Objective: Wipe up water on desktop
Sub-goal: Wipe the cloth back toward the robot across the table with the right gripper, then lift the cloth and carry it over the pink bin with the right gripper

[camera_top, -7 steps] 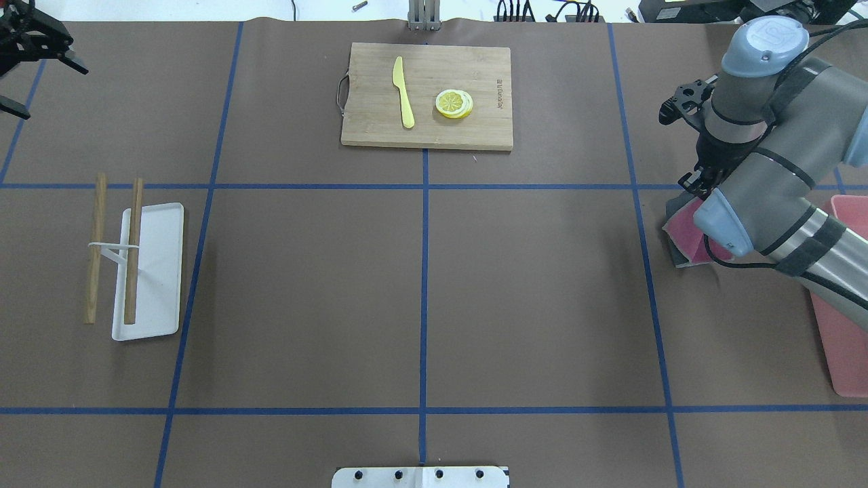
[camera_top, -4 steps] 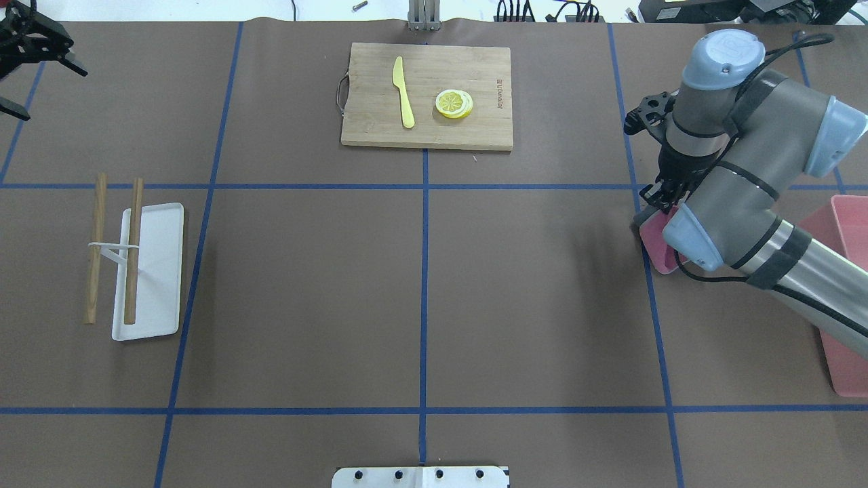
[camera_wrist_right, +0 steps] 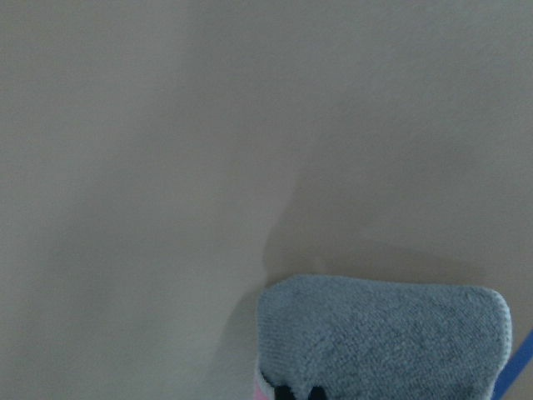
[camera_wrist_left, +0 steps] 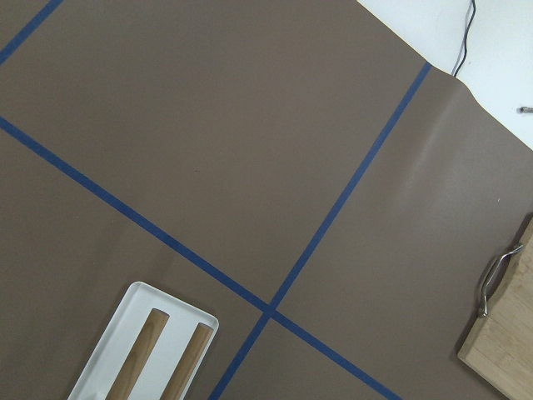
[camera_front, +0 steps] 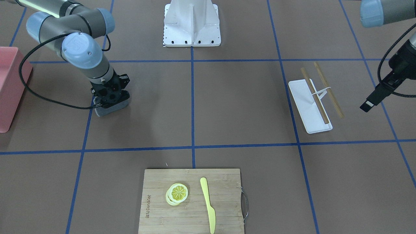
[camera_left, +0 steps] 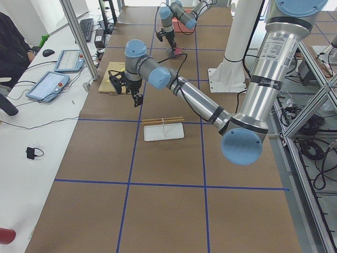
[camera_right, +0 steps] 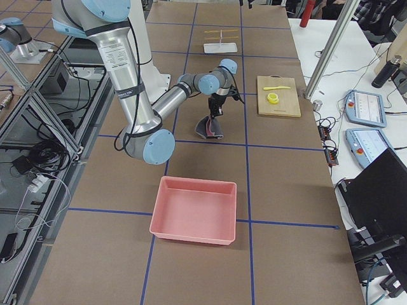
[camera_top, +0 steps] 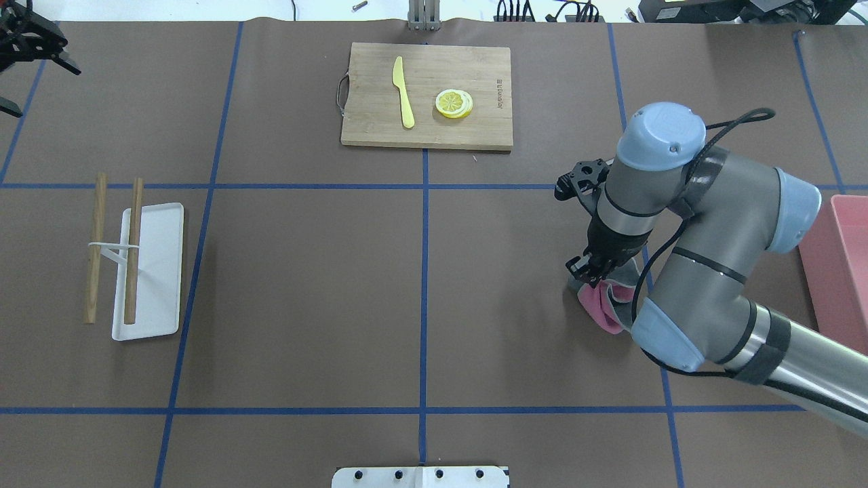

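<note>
The desktop (camera_top: pixel 305 285) is brown with blue tape lines; I see no water patch on it. My right gripper (camera_top: pixel 588 274) is shut on a pink and grey cloth (camera_top: pixel 602 306) and holds it down on the desktop right of centre, beside a blue line. The cloth also shows grey under the gripper in the front view (camera_front: pixel 110 109) and in the right wrist view (camera_wrist_right: pixel 383 333). My left gripper (camera_top: pixel 27 61) is open and empty, raised over the far left corner.
A bamboo cutting board (camera_top: pixel 426 129) with a yellow knife (camera_top: pixel 403 91) and lemon slices (camera_top: pixel 454 103) lies at the far middle. A white tray (camera_top: pixel 159 271) with two wooden sticks (camera_top: pixel 133 251) lies at the left. A pink bin (camera_top: pixel 841 271) stands at the right edge.
My right arm has carried the cloth from beside the pink bin leftward and nearer the robot, across a blue line. The left gripper has hardly moved.
</note>
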